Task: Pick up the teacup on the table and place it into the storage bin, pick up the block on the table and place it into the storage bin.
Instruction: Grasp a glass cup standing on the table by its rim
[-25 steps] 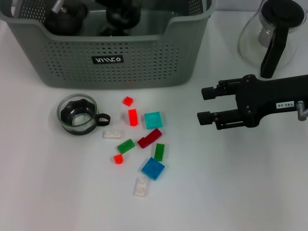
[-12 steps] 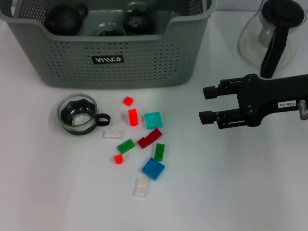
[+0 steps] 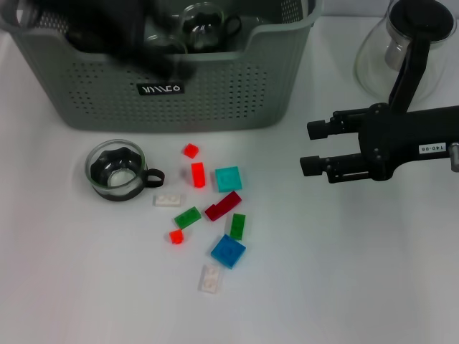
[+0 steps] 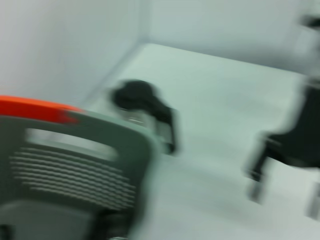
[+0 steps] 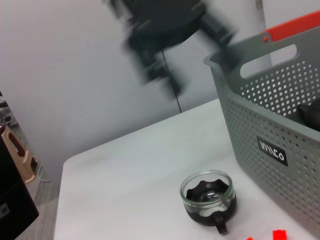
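Note:
The glass teacup (image 3: 117,172) with a dark insert and a black handle stands upright on the white table, in front of the storage bin (image 3: 215,93); the right wrist view shows the teacup (image 5: 207,195) beside the storage bin (image 5: 280,110). Several small blocks lie right of the cup, among them a red block (image 3: 198,174), a teal block (image 3: 229,178) and a blue block (image 3: 228,251). My right gripper (image 3: 310,147) hovers open and empty, well right of the blocks. My left arm (image 3: 107,32) is a dark blur over the bin's left half, its gripper unreadable.
A glass cup (image 3: 204,21) and dark items lie inside the bin. A glass pot (image 3: 401,50) with a black handle stands at the back right, behind my right arm. The table's edge (image 5: 65,165) lies beyond the teacup in the right wrist view.
My left arm now sweeps as a blur over the bin's left side, where half a second ago the bin's contents showed. My right gripper has drifted slightly right. Teacup and blocks have not moved.

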Available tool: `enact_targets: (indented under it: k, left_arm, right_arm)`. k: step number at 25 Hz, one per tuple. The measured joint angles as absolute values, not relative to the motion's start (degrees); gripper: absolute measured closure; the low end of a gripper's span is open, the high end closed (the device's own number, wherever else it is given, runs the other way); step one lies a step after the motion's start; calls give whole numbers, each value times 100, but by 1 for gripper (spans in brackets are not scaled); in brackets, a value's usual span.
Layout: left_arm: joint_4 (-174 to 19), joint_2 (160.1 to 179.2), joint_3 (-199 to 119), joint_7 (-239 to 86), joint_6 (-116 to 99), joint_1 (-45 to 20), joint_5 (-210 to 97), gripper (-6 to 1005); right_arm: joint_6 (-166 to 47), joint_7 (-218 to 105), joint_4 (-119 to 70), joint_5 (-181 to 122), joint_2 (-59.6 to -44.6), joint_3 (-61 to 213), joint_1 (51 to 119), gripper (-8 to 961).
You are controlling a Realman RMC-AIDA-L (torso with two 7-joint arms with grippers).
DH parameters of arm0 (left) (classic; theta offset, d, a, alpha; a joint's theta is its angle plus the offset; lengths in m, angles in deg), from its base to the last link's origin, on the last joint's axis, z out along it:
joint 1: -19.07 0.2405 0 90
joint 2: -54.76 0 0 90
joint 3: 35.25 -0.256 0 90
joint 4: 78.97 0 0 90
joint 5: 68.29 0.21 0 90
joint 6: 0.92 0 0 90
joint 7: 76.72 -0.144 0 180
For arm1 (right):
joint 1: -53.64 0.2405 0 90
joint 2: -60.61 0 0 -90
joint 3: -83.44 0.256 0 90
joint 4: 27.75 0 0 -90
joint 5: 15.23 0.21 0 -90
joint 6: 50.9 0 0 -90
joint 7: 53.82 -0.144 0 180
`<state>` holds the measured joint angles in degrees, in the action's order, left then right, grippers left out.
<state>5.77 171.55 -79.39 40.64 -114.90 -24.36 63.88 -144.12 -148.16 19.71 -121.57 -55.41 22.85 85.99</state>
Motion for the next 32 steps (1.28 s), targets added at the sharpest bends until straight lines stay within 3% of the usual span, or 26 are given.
enact_targets:
  k: [5,10,24,32]
  left_arm:
    - [926,17436,-8353,3319,-11690,-1707,6358,210]
    - [940,17555,-8783,2982,-11520,-1209,6618,211]
    - [-214,17639,-9642,2674,-10125,-1187,8374,214]
    - [-562,17823,-10039,2715,-9428,-1194,9133,215]
  right_arm:
    - [-14415,-14872,1971,-12157,-5540,2371,8598,204]
    - [-14414,-14985,1971,-12157,-5532,2411,8622,204]
    - [-14347,-14988,1909,-12158,-5554,2411,8651,205]
    - [-14321,-14989,1909,-12158,-5566,2481,8607,205]
